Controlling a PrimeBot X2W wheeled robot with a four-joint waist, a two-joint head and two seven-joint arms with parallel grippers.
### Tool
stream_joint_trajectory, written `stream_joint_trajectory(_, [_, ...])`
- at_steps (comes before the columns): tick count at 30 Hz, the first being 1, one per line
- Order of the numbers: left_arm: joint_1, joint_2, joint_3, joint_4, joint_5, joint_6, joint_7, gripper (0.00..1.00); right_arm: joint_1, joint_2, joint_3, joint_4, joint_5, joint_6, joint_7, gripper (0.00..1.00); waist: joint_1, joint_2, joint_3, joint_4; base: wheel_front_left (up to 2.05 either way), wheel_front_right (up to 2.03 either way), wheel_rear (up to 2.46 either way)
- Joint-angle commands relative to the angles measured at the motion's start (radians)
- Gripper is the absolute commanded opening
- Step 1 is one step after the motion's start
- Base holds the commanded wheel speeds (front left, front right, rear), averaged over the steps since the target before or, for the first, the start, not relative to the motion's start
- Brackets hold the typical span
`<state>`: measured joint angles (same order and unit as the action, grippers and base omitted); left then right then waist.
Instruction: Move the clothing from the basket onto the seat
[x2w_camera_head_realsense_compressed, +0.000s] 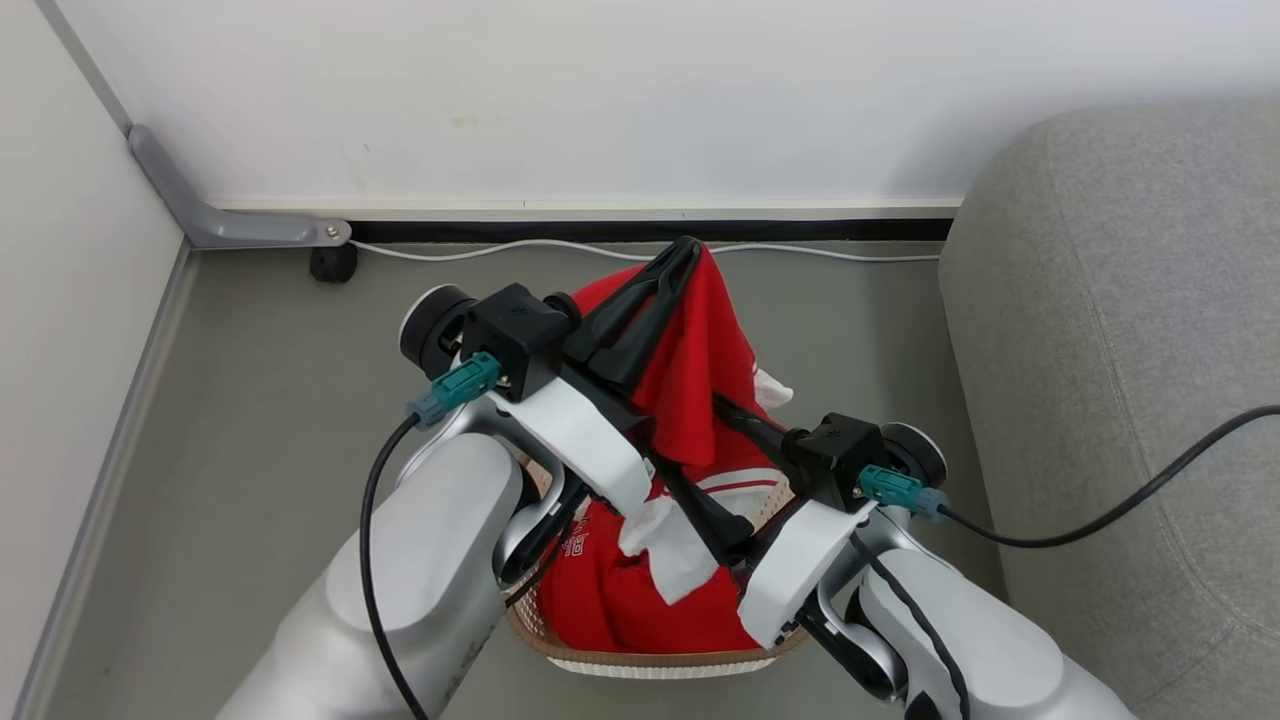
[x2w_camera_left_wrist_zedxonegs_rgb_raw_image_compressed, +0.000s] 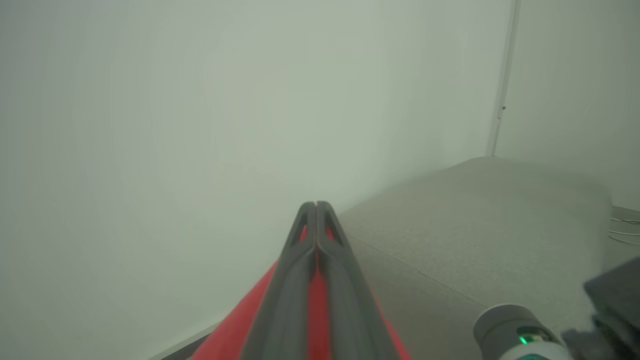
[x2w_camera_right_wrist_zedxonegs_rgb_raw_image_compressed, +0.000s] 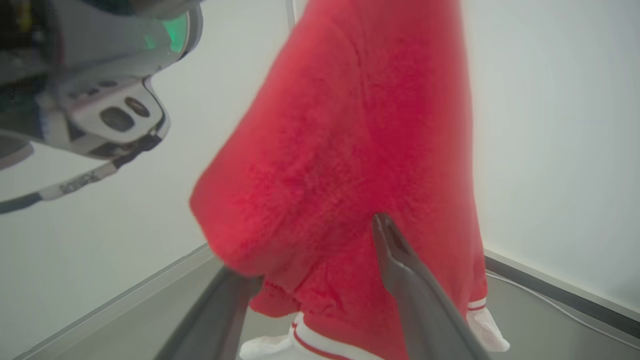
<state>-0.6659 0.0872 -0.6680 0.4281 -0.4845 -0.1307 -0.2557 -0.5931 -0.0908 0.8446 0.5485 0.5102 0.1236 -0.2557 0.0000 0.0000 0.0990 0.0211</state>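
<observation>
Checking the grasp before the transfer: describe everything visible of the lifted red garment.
The lifted red garment is soft, fleecy-looking fabric with white, red-striped trim at its bottom edge. Pinched at its peak by the shut left gripper, it hangs as a cone above the basket, where more red clothing lies. The open right gripper flanks its lower folds.

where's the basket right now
In the head view, the basket sits on the grey floor at bottom centre, left of the grey sofa, with red clothing inside it.
</observation>
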Motion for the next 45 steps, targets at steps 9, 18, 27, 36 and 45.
stream_joint_trajectory(9, [-0.046,0.01,0.018,-0.035,-0.014,0.0,-0.006,0.0,-0.042,0.038,-0.025,0.047,-0.023,0.007,-0.006,0.0,0.0,0.0,0.002,0.011,0.0,0.0,0.0])
stream_joint_trajectory(18, [-0.033,0.005,0.044,-0.038,-0.005,0.0,-0.006,0.62,-0.041,0.04,-0.033,0.032,0.001,0.007,-0.006,0.0,0.0,0.0,0.007,-0.008,0.0,0.0,0.0])
stream_joint_trajectory(27, [-0.008,0.011,0.074,-0.041,0.01,0.0,-0.006,1.0,-0.041,0.04,-0.069,0.003,-0.007,0.007,-0.006,0.0,0.0,0.0,0.019,-0.037,0.0,0.0,0.0])
stream_joint_trajectory(36, [0.017,0.021,0.087,-0.029,0.023,0.0,-0.006,1.0,-0.02,0.039,-0.131,-0.038,-0.028,0.007,-0.006,0.0,0.0,0.0,0.021,-0.083,0.0,0.0,0.0])
stream_joint_trajectory(45, [0.058,0.036,0.101,-0.028,0.034,0.0,-0.006,1.0,0.014,0.015,-0.206,-0.101,-0.038,0.007,-0.006,0.0,0.0,0.0,0.016,-0.181,0.0,0.0,0.0])
